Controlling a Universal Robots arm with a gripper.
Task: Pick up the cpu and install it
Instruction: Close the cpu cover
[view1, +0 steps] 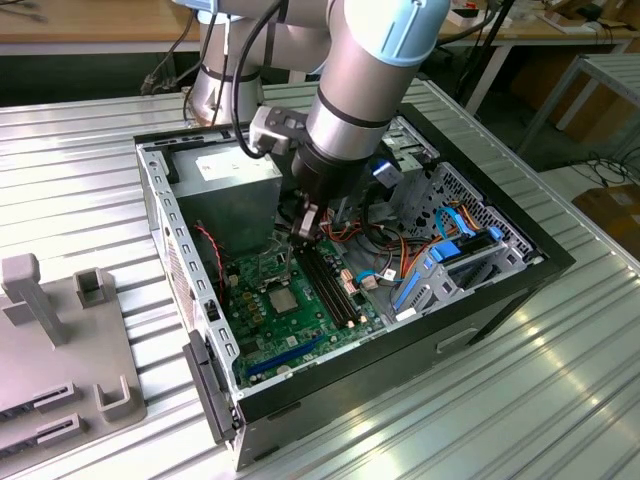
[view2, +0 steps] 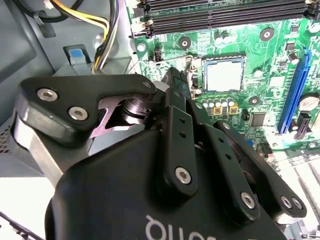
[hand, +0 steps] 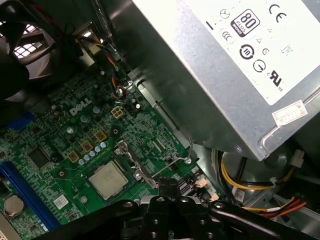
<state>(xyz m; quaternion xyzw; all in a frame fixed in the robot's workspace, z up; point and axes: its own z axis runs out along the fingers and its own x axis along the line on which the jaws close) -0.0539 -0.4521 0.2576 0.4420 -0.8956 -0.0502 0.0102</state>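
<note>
In the exterior view the gripper (view1: 303, 226) hangs inside the open case (view1: 520, 270), just above the green board (view1: 300, 320), where the cpu (view1: 281, 299) lies flat in its socket. In the second wrist view the fingers (view2: 177, 97) look pressed together with nothing between them (cpu (view2: 224, 74) just beyond). In the first wrist view the cpu (hand: 107, 179) sits beside the socket frame (hand: 131, 161).

Ribbed metal surface (view1: 90, 180), bright overhead glare on it. Wooden benches (view1: 90, 25) behind, cables hanging under. Cardboard box (view1: 615, 215) on the floor at the exterior view's right.
</note>
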